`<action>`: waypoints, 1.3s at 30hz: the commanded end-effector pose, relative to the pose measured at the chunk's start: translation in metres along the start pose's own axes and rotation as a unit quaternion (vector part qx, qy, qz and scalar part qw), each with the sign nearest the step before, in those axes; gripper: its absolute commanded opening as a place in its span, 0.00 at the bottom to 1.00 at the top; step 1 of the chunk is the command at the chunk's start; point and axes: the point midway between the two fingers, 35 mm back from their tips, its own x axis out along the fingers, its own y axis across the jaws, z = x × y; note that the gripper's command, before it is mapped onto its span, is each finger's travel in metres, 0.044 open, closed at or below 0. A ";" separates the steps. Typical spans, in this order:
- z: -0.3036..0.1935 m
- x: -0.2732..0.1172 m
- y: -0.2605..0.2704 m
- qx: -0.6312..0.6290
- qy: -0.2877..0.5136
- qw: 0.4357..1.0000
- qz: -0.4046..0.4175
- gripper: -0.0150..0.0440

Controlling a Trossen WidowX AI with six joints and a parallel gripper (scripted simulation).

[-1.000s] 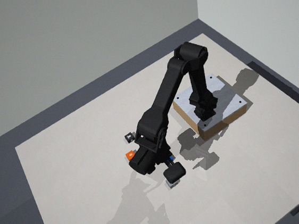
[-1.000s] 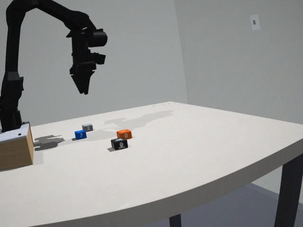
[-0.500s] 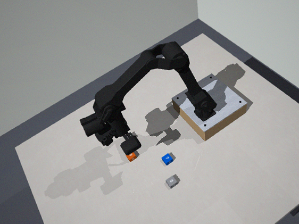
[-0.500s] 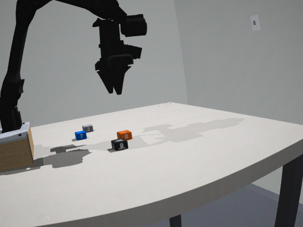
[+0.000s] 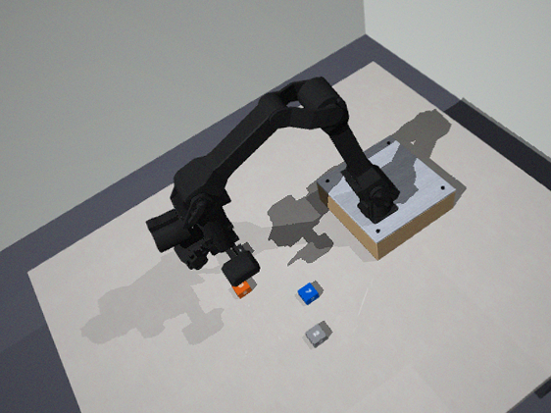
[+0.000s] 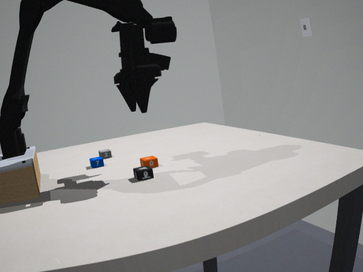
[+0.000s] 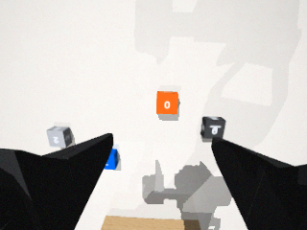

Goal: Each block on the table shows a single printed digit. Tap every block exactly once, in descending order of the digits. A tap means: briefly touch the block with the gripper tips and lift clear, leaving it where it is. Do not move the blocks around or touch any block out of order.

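Note:
My gripper [image 6: 139, 111] [image 7: 162, 140] is open and empty, high above the table. An orange block with a 0 [image 5: 242, 289] [image 6: 149, 162] [image 7: 167, 103] lies ahead of the fingertips in the wrist view, between their lines. A black block with a 9 [image 6: 143, 173] [image 7: 213, 127] lies near the right fingertip there; the arm hides it in the top view. A blue block with a 7 [image 5: 307, 293] [image 6: 96, 162] [image 7: 112, 159] is partly hidden by the left finger in the wrist view. A grey block with a 2 [image 5: 316, 334] [image 6: 105, 153] [image 7: 59, 137] lies farther left there.
The arm's base stands on a wooden box with a metal top [image 5: 414, 210] [image 6: 19, 184], which also shows at the lower edge of the wrist view [image 7: 149, 223]. Shadows of the arm fall across the pale table [image 5: 183, 397] [image 6: 117, 228].

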 end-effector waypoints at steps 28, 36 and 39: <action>-0.036 0.081 -0.093 -0.002 0.001 1.000 -0.002 0.35; -0.036 0.081 -0.093 -0.002 0.001 1.000 -0.002 0.29; -0.036 0.082 -0.093 -0.002 0.001 1.000 -0.002 0.29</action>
